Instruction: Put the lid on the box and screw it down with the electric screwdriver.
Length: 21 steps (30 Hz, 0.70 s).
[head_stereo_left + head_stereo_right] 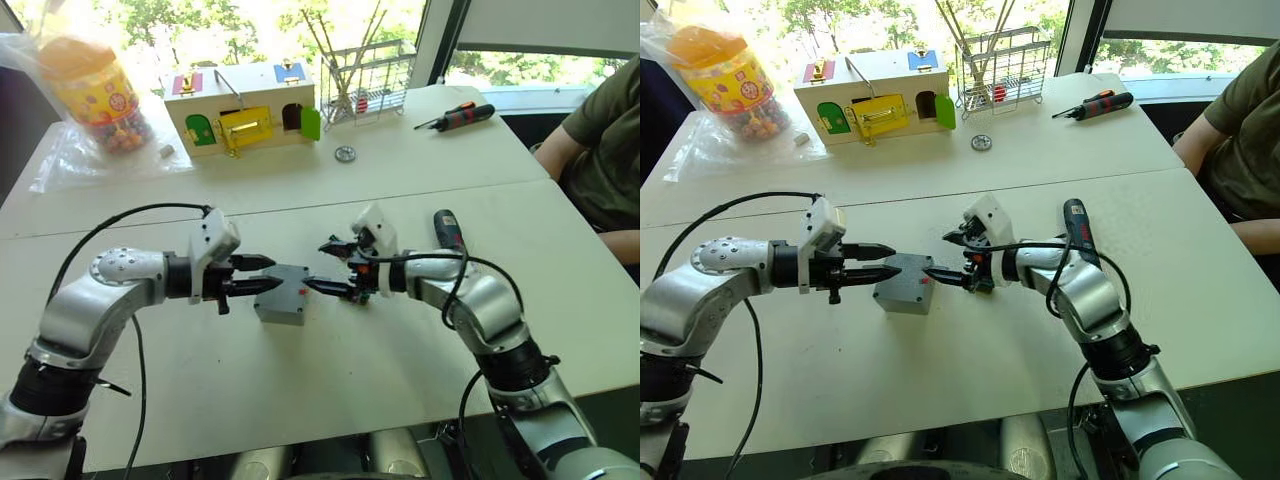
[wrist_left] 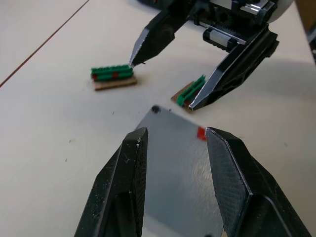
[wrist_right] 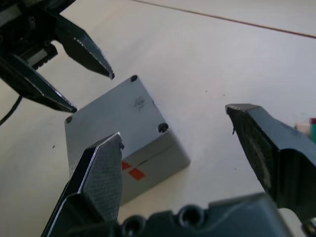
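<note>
Between both open tools (image 1: 272,275), lid (image 3: 116,114) caps box (image 1: 281,297).

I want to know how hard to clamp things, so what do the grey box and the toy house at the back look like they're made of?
The grey box looks like moulded plastic with a matte, faintly scuffed top, though painted metal cannot be ruled out; its lid shows a seam and recessed corner screw holes. The toy house looks like pale unfinished wood with painted coloured doors.
</note>
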Available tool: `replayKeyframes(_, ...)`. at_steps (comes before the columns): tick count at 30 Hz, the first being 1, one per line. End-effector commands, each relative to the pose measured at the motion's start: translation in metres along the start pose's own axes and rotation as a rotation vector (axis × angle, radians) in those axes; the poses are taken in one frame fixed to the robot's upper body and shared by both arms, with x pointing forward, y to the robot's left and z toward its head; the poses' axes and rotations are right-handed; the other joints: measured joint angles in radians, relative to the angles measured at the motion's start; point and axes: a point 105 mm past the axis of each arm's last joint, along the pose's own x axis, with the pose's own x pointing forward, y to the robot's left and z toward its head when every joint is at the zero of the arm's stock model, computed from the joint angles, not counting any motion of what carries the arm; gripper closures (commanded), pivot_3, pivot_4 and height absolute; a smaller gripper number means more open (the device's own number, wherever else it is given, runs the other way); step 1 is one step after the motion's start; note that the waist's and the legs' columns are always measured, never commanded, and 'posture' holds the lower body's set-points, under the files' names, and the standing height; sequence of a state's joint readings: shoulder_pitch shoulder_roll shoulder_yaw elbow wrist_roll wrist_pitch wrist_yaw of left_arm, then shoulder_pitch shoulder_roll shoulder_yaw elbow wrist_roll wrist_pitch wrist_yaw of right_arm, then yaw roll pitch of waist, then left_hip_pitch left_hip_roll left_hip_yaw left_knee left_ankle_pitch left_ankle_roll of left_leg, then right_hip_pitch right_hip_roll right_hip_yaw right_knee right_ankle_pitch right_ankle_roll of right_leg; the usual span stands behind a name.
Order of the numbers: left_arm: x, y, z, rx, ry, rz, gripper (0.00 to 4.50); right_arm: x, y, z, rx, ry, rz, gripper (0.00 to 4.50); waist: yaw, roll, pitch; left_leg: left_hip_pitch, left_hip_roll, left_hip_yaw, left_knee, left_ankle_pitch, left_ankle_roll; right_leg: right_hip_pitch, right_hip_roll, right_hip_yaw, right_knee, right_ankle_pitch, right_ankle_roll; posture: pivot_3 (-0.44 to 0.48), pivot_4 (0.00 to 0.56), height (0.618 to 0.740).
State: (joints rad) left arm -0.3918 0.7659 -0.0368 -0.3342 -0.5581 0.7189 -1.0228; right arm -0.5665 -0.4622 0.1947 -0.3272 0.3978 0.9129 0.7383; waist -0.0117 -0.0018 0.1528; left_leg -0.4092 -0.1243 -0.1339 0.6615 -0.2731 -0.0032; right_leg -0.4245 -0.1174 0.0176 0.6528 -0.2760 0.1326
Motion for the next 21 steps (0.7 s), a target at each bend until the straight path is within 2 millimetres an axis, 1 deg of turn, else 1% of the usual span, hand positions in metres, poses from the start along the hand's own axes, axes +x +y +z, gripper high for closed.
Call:
replayKeyframes(1, 0.012, -0.009, 0.017, 0.074, -0.037, -0.095, 2.64, -0.046, -0.02, 0.033, -0.038, -0.012, -0.096, 0.79, 0.003, 0.0, 0.0, 0.0, 0.0, 0.0, 0.0, 0.0, 0.0, 0.0, 0.0, 0.0, 0.0, 0.0, 0.0, 0.0, 0.15, 0.74)
replayKeyframes(3, 0.02, -0.012, 0.024, 0.104, -0.055, -0.136, 2.64, -0.073, -0.036, 0.032, -0.013, 0.064, -0.164, 0.2, 0.01, 0.0, 0.0, 0.0, 0.0, 0.0, 0.0, 0.0, 0.0, 0.001, 0.0, 0.0, 0.0, 0.0, 0.0, 0.0, 0.15, 0.74)
replayKeyframes(4, 0.024, -0.015, 0.027, 0.117, -0.061, -0.159, 2.64, -0.087, -0.043, 0.03, 0.008, 0.111, -0.188, 0.02, 0.012, 0.0, 0.0, 0.0, -0.001, 0.0, 0.0, 0.0, 0.001, 0.001, 0.0, -0.001, -0.001, 0.0, 0.0, 0.0, 0.15, 0.74)
replayKeyframes(6, 0.029, -0.021, 0.031, 0.143, -0.072, -0.205, 2.64, -0.11, -0.055, 0.026, 0.063, 0.219, -0.246, 0.01, 0.014, 0.0, 0.0, 0.0, -0.001, 0.001, 0.0, -0.001, 0.001, 0.001, -0.001, -0.001, -0.002, 0.0, 0.0, 0.0, 0.15, 0.74)
replayKeyframes(9, 0.039, -0.029, 0.036, 0.19, -0.084, -0.251, 2.64, -0.146, -0.077, 0.005, 0.238, 0.418, -0.368, 0.01, 0.01, 0.0, 0.0, 0.0, 0.001, 0.002, 0.0, -0.001, 0.001, 0.001, -0.001, 0.0, -0.002, 0.0, 0.0, 0.0, 0.15, 0.74)
replayKeyframes(12, 0.047, -0.033, 0.037, 0.227, -0.095, -0.277, 2.64, -0.169, -0.096, -0.01, 0.31, 0.521, -0.459, 0.01, 0.003, 0.0, 0.0, 0.0, 0.001, 0.003, 0.0, -0.001, 0.001, 0.001, -0.001, 0.001, -0.002, 0.0, 0.0, 0.0, 0.15, 0.74)
replayKeyframes(14, 0.05, -0.036, 0.036, 0.234, -0.103, -0.301, 2.64, -0.174, -0.098, -0.018, 0.359, 0.565, -0.451, 0.01, 0.001, 0.0, 0.0, 0.0, 0.001, 0.003, 0.0, -0.001, 0.002, 0.001, -0.001, 0.001, -0.003, 0.0, 0.0, 0.0, 0.15, 0.74)
replayKeyframes(16, 0.054, -0.038, 0.032, 0.25, -0.091, -0.323, 2.64, -0.17, -0.097, -0.021, 0.495, 0.557, -0.413, 0.01, -0.004, 0.0, 0.0, 0.0, 0.001, 0.005, 0.0, -0.002, 0.003, 0.0, -0.001, 0.001, -0.003, 0.0, 0.0, 0.0, 0.15, 0.74)
replayKeyframes(17, 0.055, -0.038, 0.029, 0.264, -0.082, -0.332, 2.64, -0.166, -0.099, -0.024, 0.531, 0.568, -0.41, 0.01, -0.007, 0.001, 0.0, 0.0, 0.001, 0.006, 0.0, -0.002, 0.003, 0.0, -0.001, 0.002, -0.003, 0.0, 0.0, 0.0, 0.15, 0.74)
replayKeyframes(19, 0.059, -0.038, 0.028, 0.288, -0.08, -0.337, 2.64, -0.159, -0.1, -0.029, 0.538, 0.598, -0.388, 0.01, -0.004, 0.001, 0.0, 0.0, 0.001, 0.007, 0.0, -0.002, 0.003, 0.0, -0.001, 0.003, -0.003, 0.0, 0.0, 0.0, 0.15, 0.74)
replayKeyframes(21, 0.062, -0.038, 0.03, 0.297, -0.087, -0.338, 2.64, -0.155, -0.099, -0.03, 0.552, 0.608, -0.365, 0.01, 0.001, 0.001, 0.0, 0.0, 0.001, 0.007, 0.0, -0.002, 0.003, 0.0, -0.001, 0.003, -0.003, 0.0, 0.0, 0.0, 0.15, 0.74)
